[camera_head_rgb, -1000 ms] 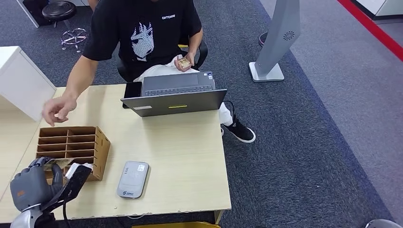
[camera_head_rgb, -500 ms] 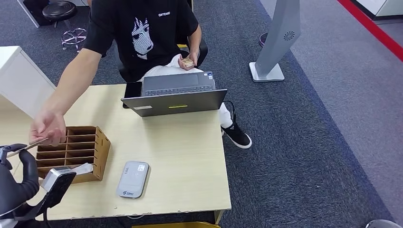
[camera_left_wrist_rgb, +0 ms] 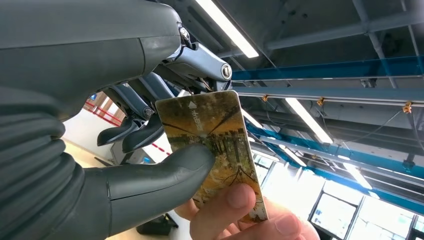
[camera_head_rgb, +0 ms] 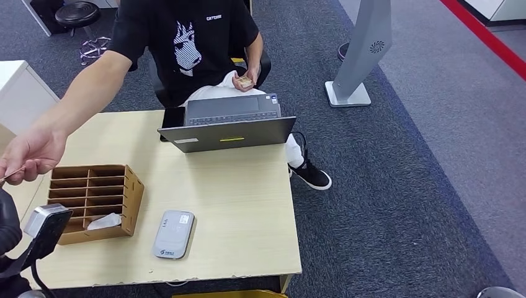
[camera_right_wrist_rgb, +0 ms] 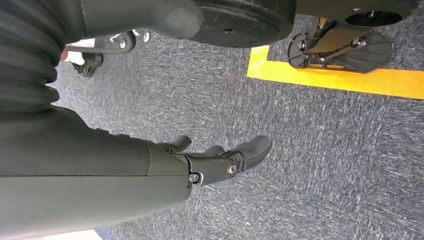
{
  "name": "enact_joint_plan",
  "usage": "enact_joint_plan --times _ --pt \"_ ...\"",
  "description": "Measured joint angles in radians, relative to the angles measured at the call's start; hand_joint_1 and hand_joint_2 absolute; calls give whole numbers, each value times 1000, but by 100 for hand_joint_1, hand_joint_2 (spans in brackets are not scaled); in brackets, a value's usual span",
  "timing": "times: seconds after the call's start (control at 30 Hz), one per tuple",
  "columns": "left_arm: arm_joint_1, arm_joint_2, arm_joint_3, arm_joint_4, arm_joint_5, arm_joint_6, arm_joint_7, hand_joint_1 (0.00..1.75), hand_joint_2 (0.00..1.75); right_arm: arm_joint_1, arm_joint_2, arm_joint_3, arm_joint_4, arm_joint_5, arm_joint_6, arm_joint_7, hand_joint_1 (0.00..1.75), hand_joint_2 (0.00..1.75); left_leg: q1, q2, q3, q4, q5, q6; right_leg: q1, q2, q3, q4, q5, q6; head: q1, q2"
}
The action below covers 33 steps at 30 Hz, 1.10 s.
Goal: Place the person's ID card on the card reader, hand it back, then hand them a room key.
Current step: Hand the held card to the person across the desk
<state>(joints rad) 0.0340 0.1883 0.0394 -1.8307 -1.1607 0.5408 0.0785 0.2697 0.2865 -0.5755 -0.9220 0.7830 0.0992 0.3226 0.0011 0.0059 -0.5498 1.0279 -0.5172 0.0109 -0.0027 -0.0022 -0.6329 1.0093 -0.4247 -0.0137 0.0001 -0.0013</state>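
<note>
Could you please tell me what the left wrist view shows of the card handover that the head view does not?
Left wrist view alone: the left robot hand pinching the patterned card between thumb and fingers while the person's fingers grip its other end, under ceiling lights. Head view alone: the desk with the card reader, wooden organizer and laptop. Both share the person's hand at the card; in the head view just a thin edge of it is visible.

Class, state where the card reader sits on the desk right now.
In the head view, the card reader lies flat near the desk's front edge, just right of the wooden slotted box and well in front of the laptop.
</note>
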Motion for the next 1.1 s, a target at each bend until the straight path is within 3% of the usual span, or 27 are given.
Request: enact_joint_plan --times 0.3,0.43,1.1 --pt "-59 0 17 95 6 -6 8 174 175 -1 0 0 2 29 0 -11 0 175 0 0 0 0 0 0 0 0 0 0 0 0 0 0" --pt "-63 -1 18 120 9 7 1 0 175 -2 0 -1 5 35 0 -16 0 175 0 0 0 0 0 0 0 0 0 0 0 0 0 0" --pt "-37 -2 58 133 12 37 1 0 175 -3 0 -10 18 64 0 -25 0 175 0 0 0 0 0 0 0 0 0 0 0 0 0 0"
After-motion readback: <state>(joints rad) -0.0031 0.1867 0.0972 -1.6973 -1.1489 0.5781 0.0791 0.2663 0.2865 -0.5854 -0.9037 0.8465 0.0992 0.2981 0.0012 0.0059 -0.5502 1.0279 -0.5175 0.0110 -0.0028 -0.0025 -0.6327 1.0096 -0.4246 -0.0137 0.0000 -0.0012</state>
